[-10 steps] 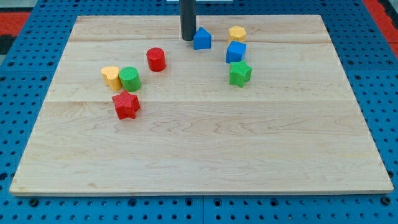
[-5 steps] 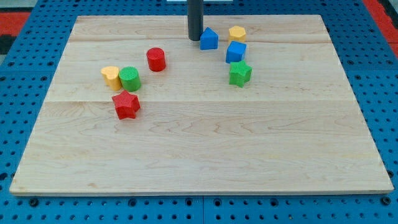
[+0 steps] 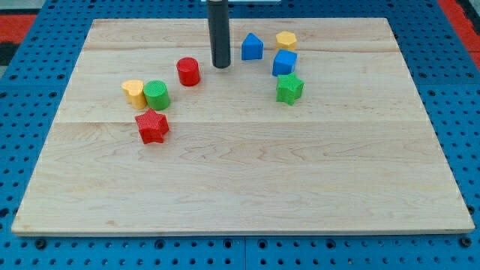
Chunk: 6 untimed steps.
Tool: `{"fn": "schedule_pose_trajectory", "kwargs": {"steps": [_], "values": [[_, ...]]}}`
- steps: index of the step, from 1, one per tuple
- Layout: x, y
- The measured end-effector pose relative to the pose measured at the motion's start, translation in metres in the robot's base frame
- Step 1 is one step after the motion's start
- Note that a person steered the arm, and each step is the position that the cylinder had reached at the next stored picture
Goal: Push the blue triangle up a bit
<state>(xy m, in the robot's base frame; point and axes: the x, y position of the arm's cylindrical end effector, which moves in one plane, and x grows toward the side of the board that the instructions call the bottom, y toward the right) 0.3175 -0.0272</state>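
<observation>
Camera view: my tip [image 3: 220, 67] rests on the pale wooden desk [image 3: 247, 180], between the red cylinder block [image 3: 187, 71] to the view's left and the blue triangle block [image 3: 252, 46] up and to the view's right, touching neither. The dark rod carries no jaws; its upper length is cut off at the view's top.

Pale wooden board [image 3: 247, 180]. Upper right of frame: blue triangle block [image 3: 252, 46], yellow hexagonal block [image 3: 286, 40], blue cube [image 3: 284, 63], green star block [image 3: 289, 88]. Left: red cylinder [image 3: 187, 71], yellow heart block [image 3: 133, 92], green cylinder [image 3: 157, 95], red star block [image 3: 152, 126].
</observation>
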Motion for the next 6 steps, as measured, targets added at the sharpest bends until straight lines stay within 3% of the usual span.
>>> {"fn": "schedule_pose_trajectory", "kwargs": {"steps": [3,6], "values": [[0.002,0.043],[-0.010,0.047]]}}
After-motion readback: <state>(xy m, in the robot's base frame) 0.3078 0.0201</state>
